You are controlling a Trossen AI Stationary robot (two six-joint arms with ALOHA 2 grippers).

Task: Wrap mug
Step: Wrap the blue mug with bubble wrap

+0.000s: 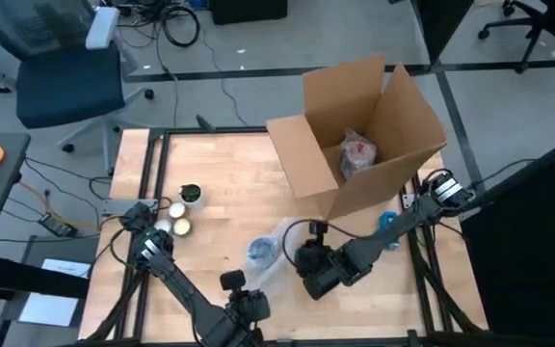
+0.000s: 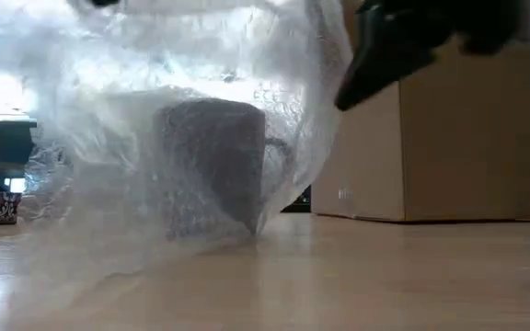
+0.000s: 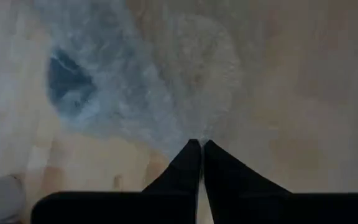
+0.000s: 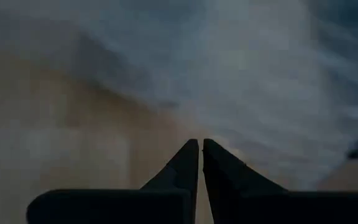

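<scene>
A dark grey ceramic mug (image 2: 212,165) with a loop handle stands on the pale wooden slatted table (image 1: 220,173), draped under a sheet of clear, crinkled bubble wrap (image 2: 155,110) whose small blisters blur the mug's outline in the low view. Seen from above, the same bundle sits toward six o'clock of the table's middle, the mug (image 1: 261,253) showing only as a bluish round mouth beneath the bubble wrap (image 1: 276,246). The left gripper (image 3: 201,144) is at the bundle's six-o'clock side, its two dark tapered fingers pressed tip to tip on the film's edge; the right gripper (image 4: 200,143) is at the bundle's three-o'clock side, fingers likewise pinched together at the wrap's border. The wrist views show these closed tips and the wrap's frosted, pebbled surface; the top view hides the fingers under the arm bodies. A brown corrugated cardboard box (image 1: 359,135) with open flaps stands at one o'clock of the mug, something bundled in wrap (image 1: 357,154) inside it, visible only from above; the low view gives just the box's flat, matte side (image 2: 431,147). At nine o'clock of the mug lie three small round containers (image 1: 178,212).
</scene>
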